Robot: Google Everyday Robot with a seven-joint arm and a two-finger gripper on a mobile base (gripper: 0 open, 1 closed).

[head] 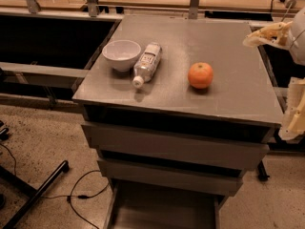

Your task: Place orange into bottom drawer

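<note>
The orange (200, 75) sat on the grey tabletop (228, 97) of the cabinet, right of centre and apart from everything else. To its left a clear plastic bottle (147, 63) lay on its side with its white cap toward the front edge, and just beside that stood a white bowl (121, 54). Below, the bottom drawer (162, 209) was pulled out, its flat grey floor bare, while the two drawers above it projected only a little. The pincer (274, 82) hung at the right edge of the view, beside the tabletop's right side, its pale fingers (267, 34) spread wide apart and gripping nothing
</note>
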